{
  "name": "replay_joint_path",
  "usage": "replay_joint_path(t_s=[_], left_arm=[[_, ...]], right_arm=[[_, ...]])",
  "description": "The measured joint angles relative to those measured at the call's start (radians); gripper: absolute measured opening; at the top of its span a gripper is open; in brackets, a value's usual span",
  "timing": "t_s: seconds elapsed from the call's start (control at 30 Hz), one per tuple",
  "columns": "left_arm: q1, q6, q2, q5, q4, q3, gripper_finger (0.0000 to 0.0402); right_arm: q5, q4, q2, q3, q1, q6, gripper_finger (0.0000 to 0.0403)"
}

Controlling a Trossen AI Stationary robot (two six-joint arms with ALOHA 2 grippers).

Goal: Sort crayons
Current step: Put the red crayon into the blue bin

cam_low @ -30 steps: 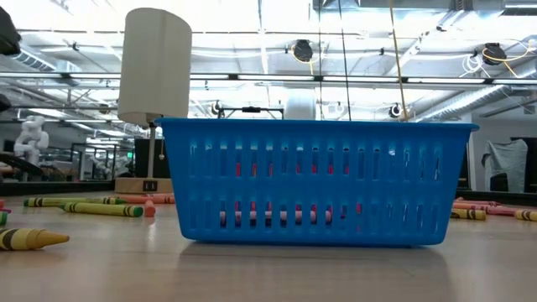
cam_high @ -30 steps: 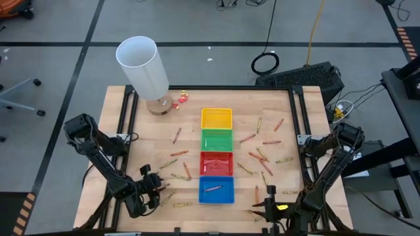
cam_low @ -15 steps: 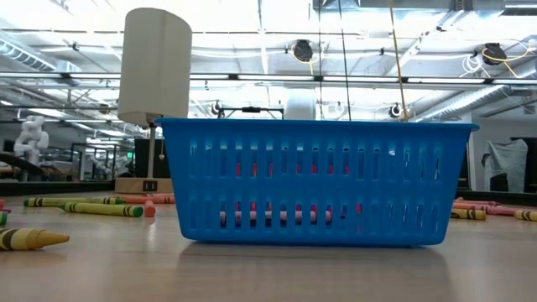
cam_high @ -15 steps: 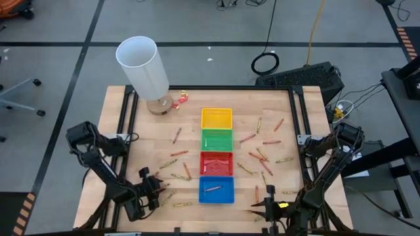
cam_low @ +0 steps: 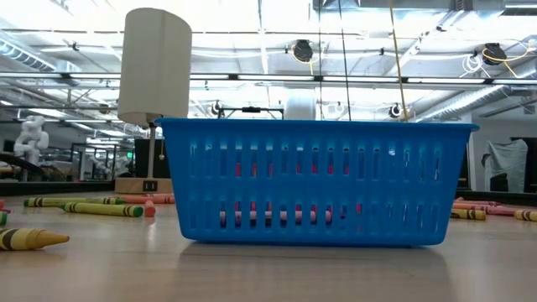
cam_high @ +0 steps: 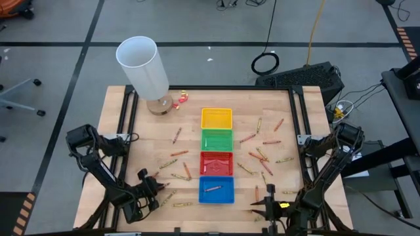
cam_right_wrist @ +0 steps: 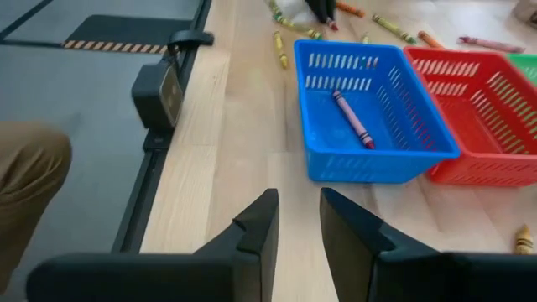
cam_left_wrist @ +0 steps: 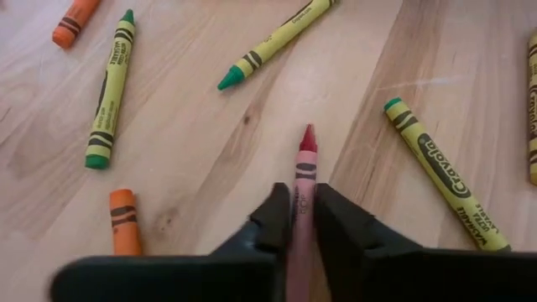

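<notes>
Left hand [cam_left_wrist: 304,220]: clamped on thin red wax crayon [cam_left_wrist: 305,164], wooden table [cam_left_wrist: 210,126] | right hand [cam_right_wrist: 297,220]: parted, empty, near edge.

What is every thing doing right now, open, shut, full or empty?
left gripper: shut on a red crayon.
right gripper: open, empty, waiting at the table's near edge.
blue tray: holds one crayon.
red tray: looks empty.
green tray: looks empty.
yellow tray: looks empty.
white cylinder: upright, open top.
</notes>
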Motion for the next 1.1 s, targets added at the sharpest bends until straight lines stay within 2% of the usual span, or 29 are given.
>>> replay_joint_path(t_s=[0.1, 0.5, 0.7, 0.9, 1.1], left_arm=[[0.006, 0.004, -0.001, 0.003, 0.000, 0.000, 0.0009], [0.010, 0.006, -0.030, -0.015, -0.011, -0.004, 0.0008], [0.012, 0.039, -0.062, -0.076, -0.007, -0.002, 0.0007], [0.049, 0.216, -0.097, -0.114, -0.003, 0.046, 0.0007], [0.104, 0.553, -0.098, -0.127, 0.004, 0.126, 0.0006]], right_arm=[[0.004, 0.006, 0.000, 0.000, -0.006, -0.007, 0.0075], [0.000, 0.027, 0.000, 0.000, -0.027, -0.036, 0.0075], [0.000, 0.074, 0.000, 0.000, -0.033, -0.113, 0.0075], [0.000, 0.076, 0.000, 0.000, -0.055, -0.119, 0.0075], [0.000, 0.076, 0.000, 0.000, -0.069, -0.123, 0.0075]])
